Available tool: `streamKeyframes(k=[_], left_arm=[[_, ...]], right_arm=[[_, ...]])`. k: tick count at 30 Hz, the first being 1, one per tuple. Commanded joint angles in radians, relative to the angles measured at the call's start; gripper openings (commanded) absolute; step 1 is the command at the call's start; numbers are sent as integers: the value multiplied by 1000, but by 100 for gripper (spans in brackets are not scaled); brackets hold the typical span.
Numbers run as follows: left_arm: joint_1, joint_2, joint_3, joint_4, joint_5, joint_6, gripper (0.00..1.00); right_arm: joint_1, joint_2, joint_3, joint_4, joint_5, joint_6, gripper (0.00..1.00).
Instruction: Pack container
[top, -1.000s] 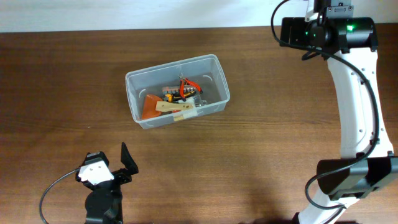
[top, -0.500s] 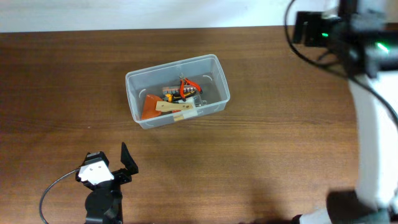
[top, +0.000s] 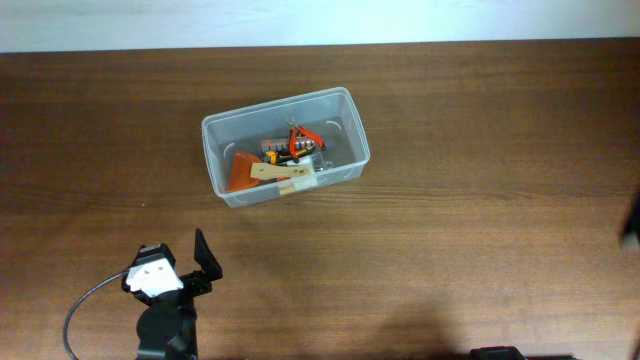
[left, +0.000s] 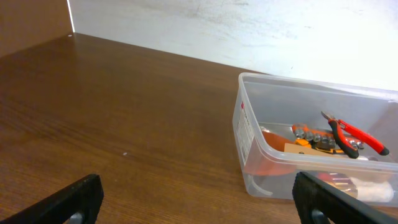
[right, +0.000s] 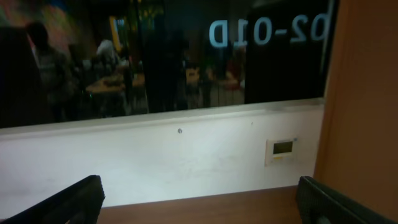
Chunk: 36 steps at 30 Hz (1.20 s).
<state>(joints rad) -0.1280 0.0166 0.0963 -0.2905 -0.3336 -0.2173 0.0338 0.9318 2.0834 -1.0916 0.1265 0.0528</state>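
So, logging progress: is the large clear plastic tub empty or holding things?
Holding things: red-handled pliers and an orange piece lie inside the clear plastic tub.

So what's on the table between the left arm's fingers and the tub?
Nothing: overhead, only bare wooden table lies between the left fingers and the container.

Overhead looks down, sharing the container (top: 245, 128) (left: 250, 134) with low left wrist; right faces wall (right: 186, 163).

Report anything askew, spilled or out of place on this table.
The container sits rotated against the table edges, tools piled toward its near side; nothing is spilled outside it. Oddest: the right gripper is aimed at a wall and window, away from the table.
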Motion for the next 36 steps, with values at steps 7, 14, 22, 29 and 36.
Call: streamKeyframes(k=[7,14,22,29,36], left_arm=[[-3,-5,-3,-1,-3,9,99],[-3,-5,-3,-1,-4,9,99],[-3,-5,-3,-1,-4,9,99],[-3,-5,-3,-1,-4,9,99],[-3,-5,-3,-1,-3,9,99]], right_arm=[[6,-375,-531,146,17,8,99],[6,-584,-1006,386,5,13,99],[6,-684,-1404,696,5,17,99],[5,-741,-1678,929,5,94,99],[5,-811,-1841,1021,5,99,99]])
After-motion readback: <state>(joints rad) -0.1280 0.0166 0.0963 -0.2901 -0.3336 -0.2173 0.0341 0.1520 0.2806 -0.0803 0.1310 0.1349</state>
